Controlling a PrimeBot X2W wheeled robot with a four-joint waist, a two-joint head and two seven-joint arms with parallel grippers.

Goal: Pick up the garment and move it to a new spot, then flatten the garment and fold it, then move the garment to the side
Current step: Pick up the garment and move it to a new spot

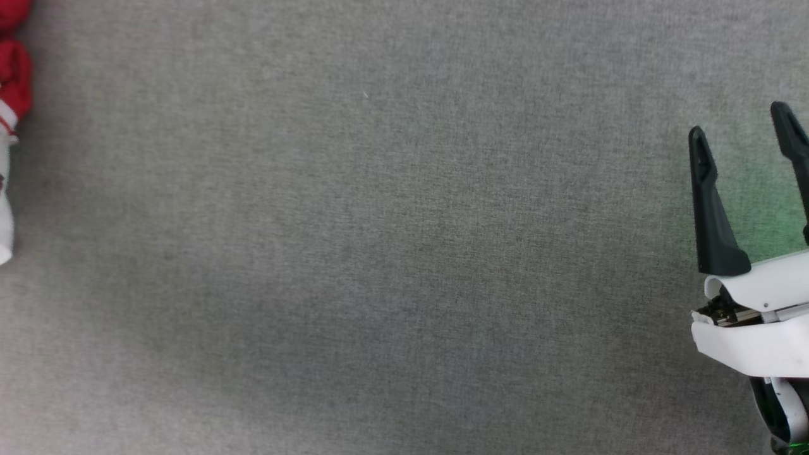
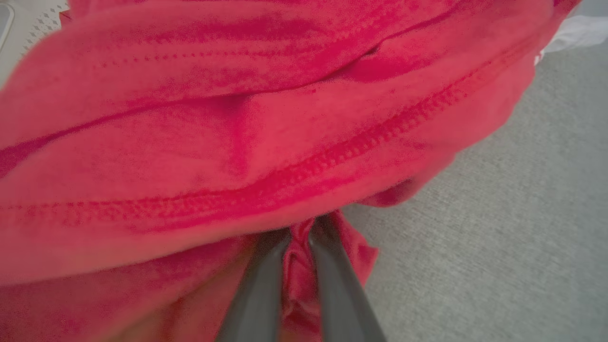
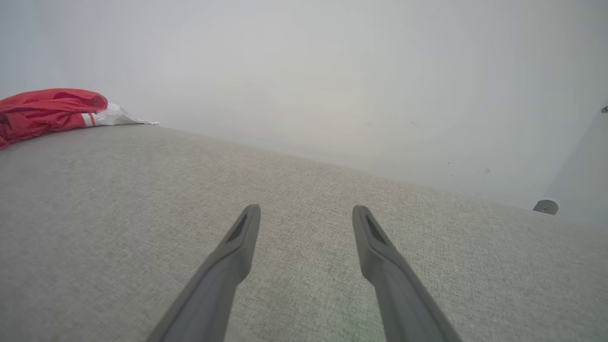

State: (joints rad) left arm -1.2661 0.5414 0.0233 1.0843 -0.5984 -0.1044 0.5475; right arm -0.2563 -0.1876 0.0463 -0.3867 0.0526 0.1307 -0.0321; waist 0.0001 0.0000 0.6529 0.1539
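The left pincer [image 2: 300, 235] is clenched on a fold of the garment [image 2: 237, 142], the red cloth pinched between its two near-closed fingers and bunched over their tips. In the head view the garment [image 1: 12, 76] lies at the far left edge of the grey counter [image 1: 379, 253], a white sleeve showing. The right pincer [image 1: 739, 123] is released, fingers spread, grasping nothing, above the counter's right side, well apart from the garment.

I find nothing to read in any of my views: no lettering, label, brand, number or sign.
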